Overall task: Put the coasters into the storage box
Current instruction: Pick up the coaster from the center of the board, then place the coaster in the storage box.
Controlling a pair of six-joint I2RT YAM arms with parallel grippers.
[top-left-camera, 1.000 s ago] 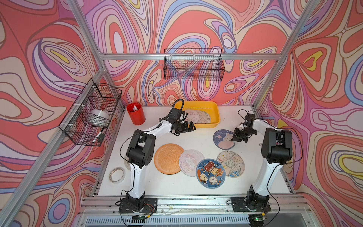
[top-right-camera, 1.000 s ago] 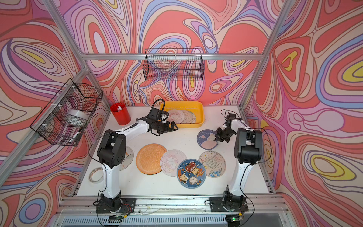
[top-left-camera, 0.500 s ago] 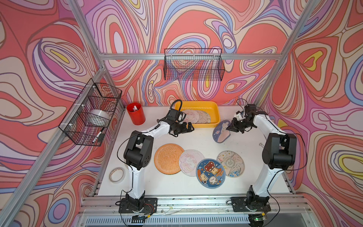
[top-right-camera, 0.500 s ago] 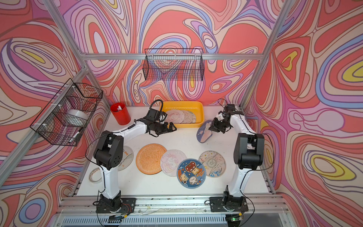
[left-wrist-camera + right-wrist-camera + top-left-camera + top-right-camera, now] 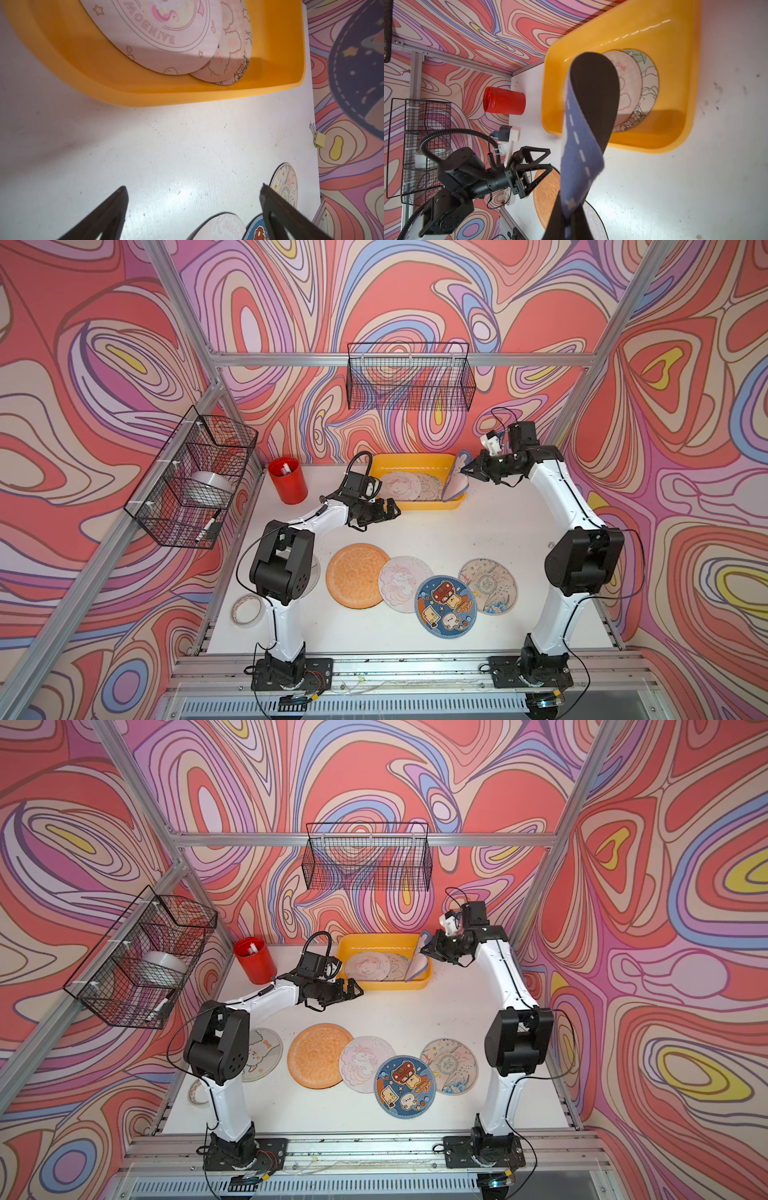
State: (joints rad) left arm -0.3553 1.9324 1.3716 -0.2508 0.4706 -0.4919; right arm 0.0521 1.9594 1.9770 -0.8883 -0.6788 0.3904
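The yellow storage box (image 5: 411, 458) (image 5: 376, 937) stands at the back of the table with three pale coasters (image 5: 400, 486) lying in it. My right gripper (image 5: 466, 471) (image 5: 569, 216) is shut on a blue coaster (image 5: 457, 477) (image 5: 579, 145), which hangs bent, edge-up, over the box's right end. My left gripper (image 5: 392, 511) (image 5: 193, 191) hovers open and empty over bare table in front of the box. On the table in front lie an orange coaster (image 5: 357, 580), a pale unicorn one (image 5: 401, 581), a blue cartoon one (image 5: 445, 608) and a pale floral one (image 5: 488, 585). Another pale one (image 5: 262, 1056) lies beside the left arm.
A red cup (image 5: 287, 481) stands left of the box. A tape ring (image 5: 247, 610) lies at the table's front left. Black wire baskets hang on the back wall (image 5: 409, 377) and the left wall (image 5: 195, 477). A binder clip (image 5: 318, 139) sits at the right table edge.
My right gripper has lifted the blue coaster off the table and carried it back and left to the box's right end. The left arm has barely moved.
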